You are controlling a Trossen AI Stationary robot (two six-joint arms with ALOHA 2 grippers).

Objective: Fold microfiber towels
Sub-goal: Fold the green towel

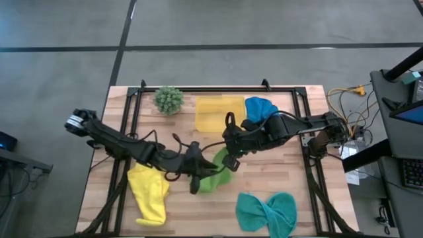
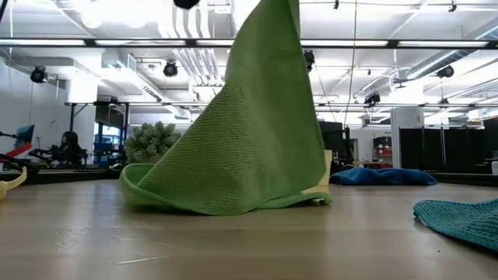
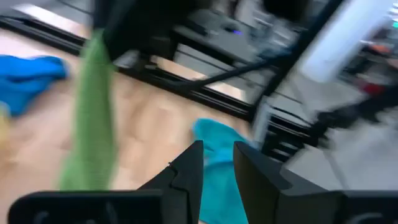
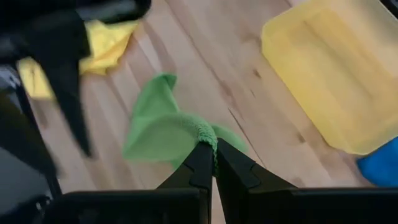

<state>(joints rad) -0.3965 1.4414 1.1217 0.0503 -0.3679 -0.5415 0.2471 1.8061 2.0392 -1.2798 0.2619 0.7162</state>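
lime green towel (image 4: 163, 127) mid-table, one corner lifted | right gripper (image 4: 214, 151) clamped on that corner | left gripper (image 3: 217, 163) beside it, jaws slightly apart, empty (mid-move) | soft, limp, light: grip corners/edges

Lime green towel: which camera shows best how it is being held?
The right wrist view: the right gripper has its fingers pinched on the lime green towel at one edge. The low view shows it hanging as a peak, its holder cropped. The high view shows it partly under the arms; the left wrist view, a blurred strip.
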